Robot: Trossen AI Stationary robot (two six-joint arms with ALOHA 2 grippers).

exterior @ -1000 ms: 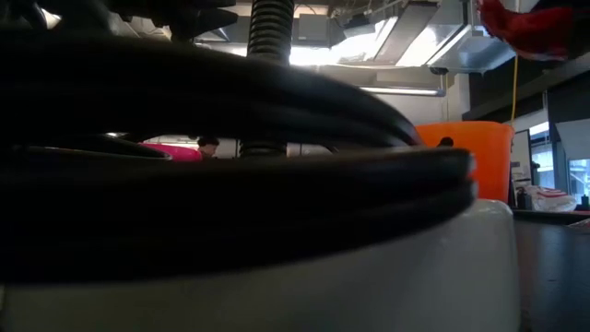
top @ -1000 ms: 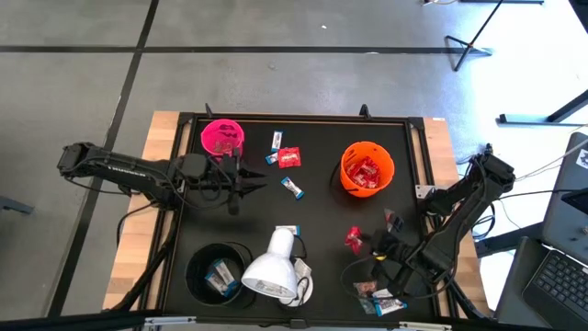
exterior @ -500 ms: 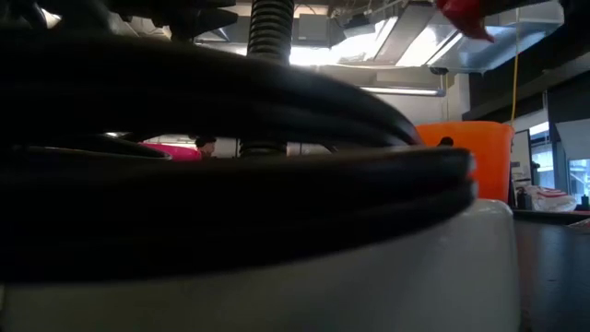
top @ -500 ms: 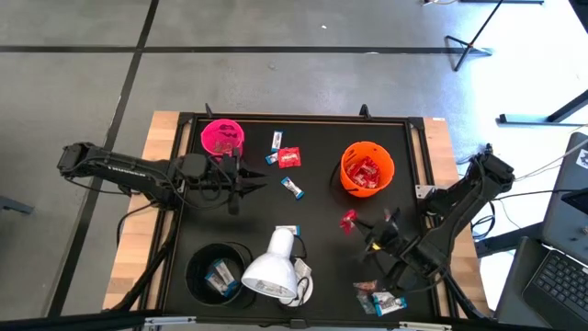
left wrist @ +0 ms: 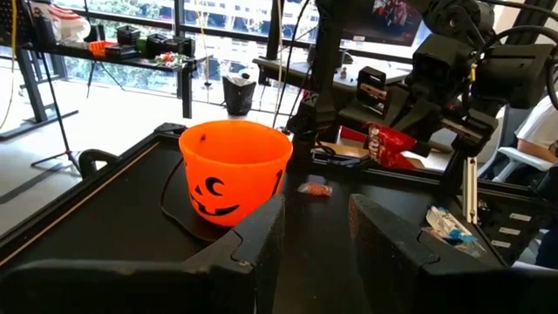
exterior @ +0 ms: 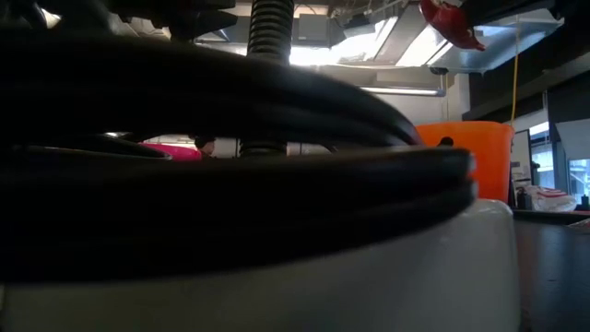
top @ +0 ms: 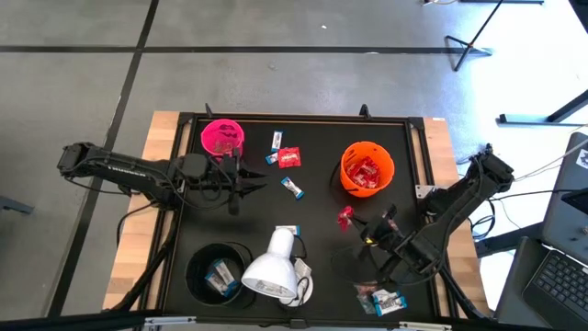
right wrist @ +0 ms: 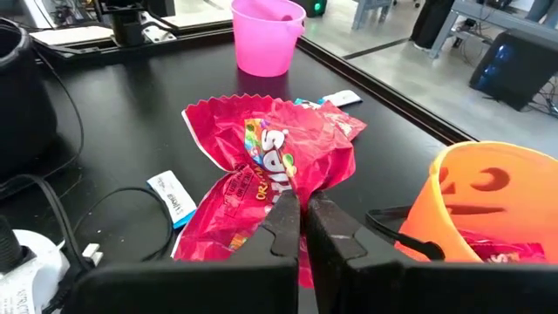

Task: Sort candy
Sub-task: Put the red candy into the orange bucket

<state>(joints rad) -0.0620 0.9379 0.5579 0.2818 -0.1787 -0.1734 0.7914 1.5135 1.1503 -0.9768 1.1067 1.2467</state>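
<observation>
The right pincer [top: 353,223] is clamped on a red crinkly candy packet [top: 345,218], lifted off the tabletop [top: 317,188] just beside the orange bucket [top: 367,169]. The left pincer [top: 257,187] hangs narrowly parted and empty near the pink cup [top: 222,137].

The orange bucket [top: 367,169] stands just beyond my right claw, toward the far edge of the black mat [top: 312,248]. The pink bucket [top: 222,137] sits just beyond my left claw. The black cup [top: 219,272] and the white lamp head [top: 271,269] lie on the near side, between both claws. A laptop [top: 560,280] rests outside my right claw, off the table.
</observation>
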